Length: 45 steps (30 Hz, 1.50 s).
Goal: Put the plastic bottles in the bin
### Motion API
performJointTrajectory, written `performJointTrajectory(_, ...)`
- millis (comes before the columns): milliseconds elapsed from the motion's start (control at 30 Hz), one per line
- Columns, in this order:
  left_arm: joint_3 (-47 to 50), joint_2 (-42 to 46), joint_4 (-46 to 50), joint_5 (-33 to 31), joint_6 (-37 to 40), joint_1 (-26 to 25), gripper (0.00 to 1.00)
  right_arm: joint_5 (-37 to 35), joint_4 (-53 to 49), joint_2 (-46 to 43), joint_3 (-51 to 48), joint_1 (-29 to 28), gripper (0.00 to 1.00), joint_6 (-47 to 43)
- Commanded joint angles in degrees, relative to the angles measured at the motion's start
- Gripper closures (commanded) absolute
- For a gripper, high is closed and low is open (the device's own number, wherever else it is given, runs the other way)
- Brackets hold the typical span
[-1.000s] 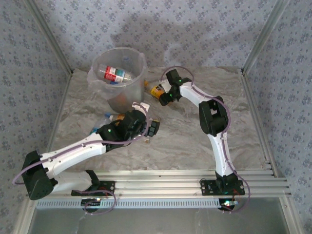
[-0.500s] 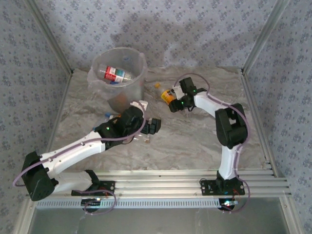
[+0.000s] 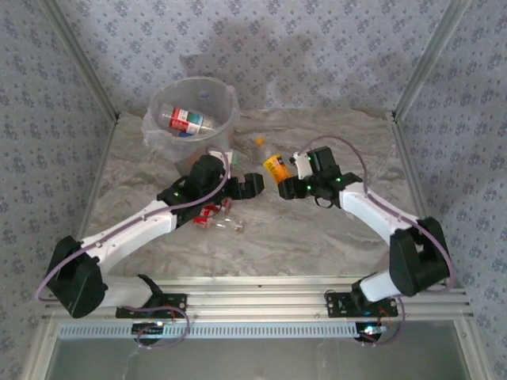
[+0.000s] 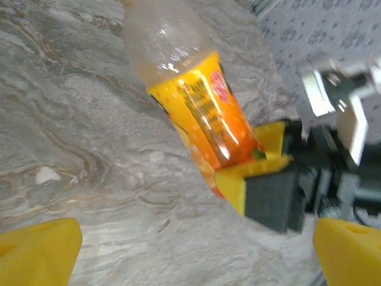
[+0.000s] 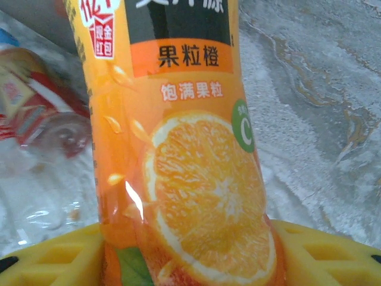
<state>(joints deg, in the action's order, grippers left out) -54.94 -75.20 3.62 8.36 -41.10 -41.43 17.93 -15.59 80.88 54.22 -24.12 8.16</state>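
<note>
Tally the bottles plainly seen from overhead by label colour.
Red label: 2, bin bottle and table bottle
Orange label: 1, held bottle
Total: 3; clear plastic beside the table bottle is too blurred to count.

The worktop lies bare from 12 to 3 o'clock, and again at 6 o'clock between the two arms. The bin blocks 11 o'clock. At centre the left tool, jaws wide, and the right tool, clamped on the orange bottle, leave a narrow gap. Loose bottles clutter 7 o'clock beside the left arm. The right arm crosses 4 o'clock.
</note>
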Motion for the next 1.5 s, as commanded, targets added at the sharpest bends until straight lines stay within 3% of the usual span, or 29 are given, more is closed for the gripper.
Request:
performJointTrajectory(0, -4.0, -2.4, -7.2, 8.4, -6.2, 1.9, 0.02, 5.0, 0.8, -5.0, -2.2, -0.2, 0.39, 3.2)
performJointTrajectory(133, -6.0, -5.5, -10.0, 10.8, -9.0, 2.6, 0.02, 9.4, -0.1, -8.8, -3.6, -0.9, 0.39, 4.5)
performJointTrajectory(467, -7.1, -10.1, -16.1, 13.5, -13.8, 3.4, 0.1, 12.6, 0.6, -12.7, -4.1, -3.5, 0.38, 7.3)
performJointTrajectory(800, -6.8, -9.3, -17.1, 13.9, -15.0, 3.4, 0.32, 11.0, 0.1, -11.8, -4.0, -4.9, 0.35, 7.4)
performJointTrajectory(1033, -7.4, -7.8, -16.4, 14.4, -14.3, 4.5, 0.46, 9.5, -0.6, -12.2, -2.7, -6.2, 0.24, 7.7)
performJointTrajectory(1233, -12.0, -6.4, -11.1, 15.9, -11.6, 7.3, 0.47, 7.4, -0.8, -17.3, -1.5, -6.6, 0.06, 8.9)
performJointTrajectory(1467, -24.3, -6.6, -1.7, 18.4, -7.2, 12.9, 0.47, 5.8, -1.6, -24.7, 0.3, -6.6, 0.0, 10.3)
